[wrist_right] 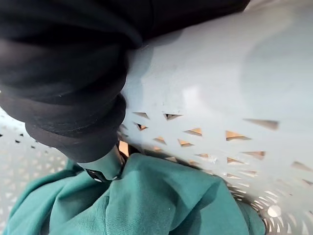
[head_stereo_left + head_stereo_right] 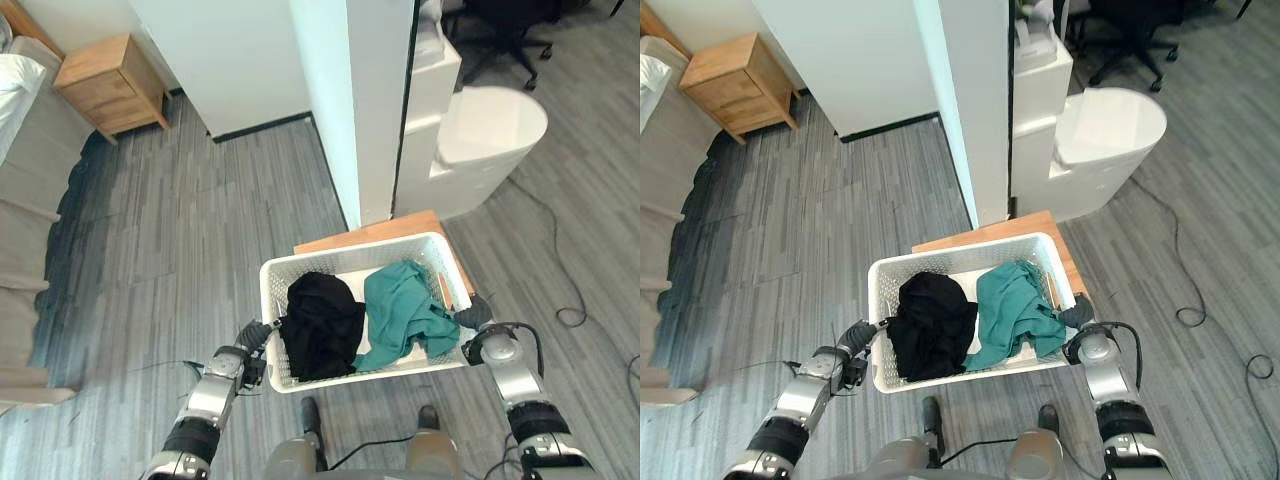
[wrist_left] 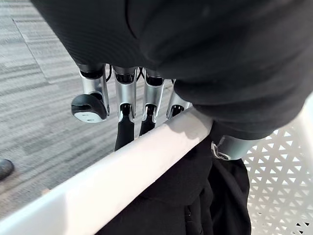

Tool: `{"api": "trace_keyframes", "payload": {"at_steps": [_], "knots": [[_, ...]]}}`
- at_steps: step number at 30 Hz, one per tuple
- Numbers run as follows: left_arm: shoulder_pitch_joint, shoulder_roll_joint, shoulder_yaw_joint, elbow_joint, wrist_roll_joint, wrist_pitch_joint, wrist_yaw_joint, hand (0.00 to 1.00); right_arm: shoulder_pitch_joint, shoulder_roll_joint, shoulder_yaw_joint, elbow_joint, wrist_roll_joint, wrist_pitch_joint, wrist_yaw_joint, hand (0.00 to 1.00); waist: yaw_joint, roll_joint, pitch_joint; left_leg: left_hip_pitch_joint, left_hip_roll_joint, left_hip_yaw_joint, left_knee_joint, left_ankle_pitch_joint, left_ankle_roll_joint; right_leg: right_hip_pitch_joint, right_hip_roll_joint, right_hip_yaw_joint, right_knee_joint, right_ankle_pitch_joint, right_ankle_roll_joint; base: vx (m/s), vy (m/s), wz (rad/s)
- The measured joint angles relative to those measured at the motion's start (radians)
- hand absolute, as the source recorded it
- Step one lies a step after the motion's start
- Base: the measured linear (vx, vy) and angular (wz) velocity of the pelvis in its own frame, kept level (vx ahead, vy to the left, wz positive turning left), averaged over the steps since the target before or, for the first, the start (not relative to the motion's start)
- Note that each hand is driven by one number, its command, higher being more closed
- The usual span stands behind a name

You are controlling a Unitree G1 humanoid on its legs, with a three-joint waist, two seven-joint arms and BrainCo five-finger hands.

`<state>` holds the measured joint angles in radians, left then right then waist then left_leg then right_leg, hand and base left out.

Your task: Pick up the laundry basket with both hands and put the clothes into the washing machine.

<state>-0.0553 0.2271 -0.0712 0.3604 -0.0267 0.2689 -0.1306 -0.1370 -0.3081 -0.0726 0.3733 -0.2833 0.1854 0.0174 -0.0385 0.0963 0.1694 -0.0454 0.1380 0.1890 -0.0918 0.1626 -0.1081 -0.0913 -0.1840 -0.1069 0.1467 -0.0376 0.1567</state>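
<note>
Nearest, the left hand (image 2: 254, 336) clamps the left rim of the white laundry basket (image 2: 270, 300), fingers (image 3: 123, 98) down the outside and thumb inside. The right hand (image 2: 475, 318) sits on the right rim, thumb inside; I cannot tell whether it grips. In the basket, a black garment (image 2: 322, 325) lies left and a teal garment (image 2: 400, 305) lies right. Beyond are a wooden surface (image 2: 380, 232), a white pillar (image 2: 360, 100) and a white appliance (image 2: 490, 130).
</note>
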Motion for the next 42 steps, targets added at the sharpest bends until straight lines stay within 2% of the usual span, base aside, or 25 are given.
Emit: {"api": "trace_keyframes", "payload": {"at_steps": [2, 6, 8, 10, 12, 13, 14, 15, 17, 20, 26, 28, 30, 31, 32, 33, 34, 35, 36, 37, 38, 39, 40, 41, 42], "knots": [[0.018, -0.004, 0.0, -0.037, -0.01, 0.001, -0.019, 1.0, 0.041, 0.013, -0.047, -0.077, 0.002, 0.001, 0.012, 1.0, 0.0, -0.011, -0.027, 0.001, 0.013, -0.003, 0.002, -0.017, -0.013, 0.004, 0.011, -0.002, -0.007, -0.006, 0.001, -0.05, -0.006, 0.03], [0.024, -0.036, -0.001, -0.05, -0.031, 0.008, -0.021, 1.0, 0.105, 0.028, -0.102, -0.169, 0.006, 0.019, 0.024, 1.0, -0.004, -0.026, -0.034, -0.006, 0.032, -0.028, 0.11, -0.088, 0.011, 0.052, 0.02, -0.014, 0.014, -0.031, 0.012, -0.03, -0.016, 0.11], [0.045, -0.066, -0.004, -0.061, -0.034, 0.013, -0.017, 1.0, 0.137, 0.029, -0.124, -0.203, 0.006, 0.022, 0.029, 1.0, -0.003, -0.022, -0.036, -0.033, 0.057, -0.046, 0.261, -0.172, 0.089, 0.081, 0.04, -0.007, 0.039, -0.058, 0.003, -0.05, -0.077, 0.02], [0.096, -0.072, -0.004, -0.115, -0.034, 0.023, -0.014, 1.0, 0.153, 0.031, -0.123, -0.245, 0.004, 0.032, 0.029, 1.0, 0.002, -0.02, -0.035, -0.071, 0.076, -0.093, 0.414, -0.198, 0.13, 0.102, 0.068, 0.026, 0.04, -0.066, -0.013, -0.04, -0.093, -0.36], [0.162, -0.088, 0.001, -0.173, -0.044, 0.03, 0.002, 1.0, 0.156, 0.03, -0.112, -0.285, -0.002, 0.041, 0.029, 1.0, 0.018, -0.008, -0.043, -0.12, 0.077, -0.221, 0.565, -0.205, 0.121, 0.11, 0.099, 0.073, 0.039, -0.062, -0.034, -0.04, -0.099, -0.82], [0.201, -0.101, 0.002, -0.216, -0.05, 0.032, 0.007, 1.0, 0.157, 0.031, -0.1, -0.311, -0.002, 0.042, 0.029, 1.0, 0.029, 0.0, -0.048, -0.137, 0.055, -0.31, 0.652, -0.242, 0.085, 0.105, 0.117, 0.123, 0.04, -0.053, -0.048, -0.01, 0.041, -1.27], [0.241, -0.111, 0.001, -0.256, -0.057, 0.032, 0.017, 1.0, 0.158, 0.021, -0.09, -0.333, -0.002, 0.042, 0.029, 1.0, 0.052, 0.019, -0.061, -0.112, -0.01, -0.405, 0.689, -0.304, 0.065, 0.096, 0.133, 0.188, 0.046, -0.045, -0.06, 0.0, 0.101, -1.4], [0.258, -0.111, 0.001, -0.277, -0.068, 0.032, 0.025, 1.0, 0.161, 0.021, -0.083, -0.345, -0.002, 0.042, 0.03, 1.0, 0.059, 0.026, -0.067, -0.095, -0.025, -0.433, 0.688, -0.335, 0.07, 0.089, 0.143, 0.217, 0.049, -0.042, -0.064, 0.02, 0.121, -1.55], [0.301, -0.106, 0.022, -0.329, -0.086, 0.031, 0.036, 1.0, 0.162, 0.027, -0.044, -0.384, -0.002, 0.043, 0.029, 1.0, 0.065, 0.027, -0.083, -0.034, -0.033, -0.524, 0.628, -0.386, 0.035, 0.06, 0.176, 0.296, 0.071, -0.04, -0.062, 0.04, 0.079, -1.26], [0.314, -0.105, 0.034, -0.359, -0.119, 0.027, 0.051, 1.0, 0.165, 0.029, -0.031, -0.425, -0.003, 0.042, 0.026, 1.0, 0.053, 0.014, -0.121, 0.013, -0.01, -0.447, 0.507, -0.441, -0.017, 0.007, 0.18, 0.396, 0.053, 0.002, -0.032, 0.0, 0.162, -1.0], [0.319, -0.099, 0.033, -0.359, -0.12, 0.025, 0.072, 1.0, 0.245, 0.082, -0.04, -0.514, -0.024, 0.042, 0.007, 1.0, 0.057, -0.084, -0.155, 0.059, -0.038, -0.203, 0.394, -0.455, 0.0, -0.059, 0.15, 0.625, -0.055, 0.105, -0.028, -0.06, 0.155, -0.98], [0.318, -0.098, 0.033, -0.359, -0.12, 0.019, 0.072, 1.0, 0.262, 0.09, -0.043, -0.536, -0.038, 0.042, 0.006, 1.0, 0.053, -0.102, -0.157, 0.055, -0.047, -0.119, 0.405, -0.465, 0.012, -0.102, 0.162, 0.711, -0.057, 0.127, -0.055, -0.06, 0.122, -1.39], [0.314, -0.097, 0.032, -0.359, -0.12, 0.016, 0.072, 1.0, 0.264, 0.098, -0.051, -0.545, -0.044, 0.042, 0.004, 1.0, 0.043, -0.112, -0.153, 0.022, -0.049, -0.058, 0.466, -0.489, 0.026, -0.142, 0.176, 0.749, -0.077, 0.187, -0.114, -0.05, 0.1, -1.51], [0.311, -0.097, 0.037, -0.357, -0.12, 0.007, 0.072, 1.0, 0.251, 0.108, -0.057, -0.533, -0.044, 0.042, 0.003, 1.0, 0.051, -0.105, -0.151, 0.001, -0.044, -0.045, 0.485, -0.491, 0.04, -0.165, 0.195, 0.691, -0.154, 0.319, -0.208, -0.08, 0.056, -2.01], [0.303, -0.09, 0.057, -0.348, -0.131, -0.006, 0.073, 1.0, 0.212, 0.13, -0.053, -0.5, -0.045, 0.039, 0.003, 1.0, 0.07, -0.086, -0.13, -0.01, 0.02, 0.039, 0.483, -0.478, 0.045, -0.177, 0.208, 0.453, -0.175, 0.383, -0.345, -0.11, 0.031, -2.12], [0.285, -0.091, 0.065, -0.324, -0.138, -0.012, 0.074, 1.0, 0.203, 0.138, -0.053, -0.487, -0.048, 0.038, -0.002, 1.0, 0.07, -0.087, -0.122, -0.006, 0.032, 0.079, 0.478, -0.469, 0.045, -0.216, 0.202, 0.263, -0.05, 0.272, -0.348, -0.08, -0.032, -1.93], [0.278, -0.101, 0.084, -0.288, -0.158, -0.017, 0.086, 1.0, 0.176, 0.146, -0.041, -0.428, -0.051, 0.035, -0.013, 1.0, 0.068, -0.086, -0.118, 0.028, 0.055, 0.165, 0.469, -0.454, 0.041, -0.264, 0.147, 0.0, 0.205, 0.088, -0.382, -0.07, -0.029, -1.61], [0.294, -0.111, 0.091, -0.268, -0.166, -0.017, 0.104, 1.0, 0.156, 0.138, -0.022, -0.365, -0.051, 0.032, -0.014, 1.0, 0.066, -0.067, -0.107, 0.064, 0.069, 0.231, 0.48, -0.451, 0.042, -0.258, 0.073, -0.136, 0.38, -0.005, -0.411, -0.1, -0.018, -1.56], [0.307, -0.113, 0.102, -0.268, -0.17, -0.017, 0.112, 1.0, 0.15, 0.132, -0.005, -0.344, -0.051, 0.028, -0.014, 1.0, 0.067, -0.071, -0.109, 0.08, 0.07, 0.261, 0.484, -0.451, 0.042, -0.257, 0.036, -0.168, 0.429, -0.029, -0.395, -0.22, -0.104, -1.68], [0.322, -0.104, 0.122, -0.266, -0.193, -0.018, 0.118, 1.0, 0.135, 0.125, 0.035, -0.319, -0.051, 0.019, -0.015, 1.0, 0.049, -0.11, -0.103, 0.111, 0.032, 0.307, 0.454, -0.489, 0.004, -0.227, 0.036, -0.177, 0.361, -0.024, -0.233, -0.25, -0.116, -1.91], [0.313, -0.121, 0.129, -0.237, -0.204, -0.023, 0.13, 1.0, 0.109, 0.123, 0.043, -0.293, -0.052, 0.016, -0.015, 1.0, 0.09, -0.054, -0.115, 0.11, 0.029, 0.244, 0.393, -0.493, 0.01, -0.177, 0.111, -0.157, 0.171, -0.046, -0.181, -0.26, -0.132, -2.47], [0.307, -0.13, 0.12, -0.229, -0.223, -0.042, 0.132, 1.0, 0.078, 0.113, 0.039, -0.285, -0.059, 0.013, -0.015, 1.0, 0.1, -0.029, -0.105, 0.104, 0.057, 0.284, 0.355, -0.467, 0.039, -0.239, 0.087, -0.188, 0.333, -0.124, -0.249, -0.2, -0.098, -1.77], [0.304, -0.133, 0.12, -0.228, -0.23, -0.043, 0.132, 1.0, 0.079, 0.106, 0.036, -0.283, -0.061, 0.008, -0.015, 1.0, 0.084, -0.033, -0.1, 0.095, 0.057, 0.283, 0.352, -0.464, 0.036, -0.259, 0.051, -0.16, 0.444, -0.145, -0.237, -0.1, -0.168, -0.78], [0.307, -0.131, 0.111, -0.228, -0.233, -0.044, 0.132, 1.0, 0.088, 0.102, 0.03, -0.278, -0.062, 0.009, -0.015, 1.0, 0.051, -0.068, -0.103, 0.099, 0.031, 0.277, 0.341, -0.445, 0.007, -0.19, -0.017, -0.108, 0.418, -0.158, -0.123, -0.04, -0.194, -0.09], [0.305, -0.116, 0.109, -0.217, -0.235, -0.049, 0.131, 1.0, 0.086, 0.102, 0.032, -0.277, -0.062, 0.006, -0.013, 1.0, 0.055, -0.106, -0.101, 0.109, 0.018, 0.284, 0.339, -0.435, -0.01, -0.12, -0.058, -0.087, 0.271, -0.166, -0.017, 0.01, -0.25, -0.32]]}}
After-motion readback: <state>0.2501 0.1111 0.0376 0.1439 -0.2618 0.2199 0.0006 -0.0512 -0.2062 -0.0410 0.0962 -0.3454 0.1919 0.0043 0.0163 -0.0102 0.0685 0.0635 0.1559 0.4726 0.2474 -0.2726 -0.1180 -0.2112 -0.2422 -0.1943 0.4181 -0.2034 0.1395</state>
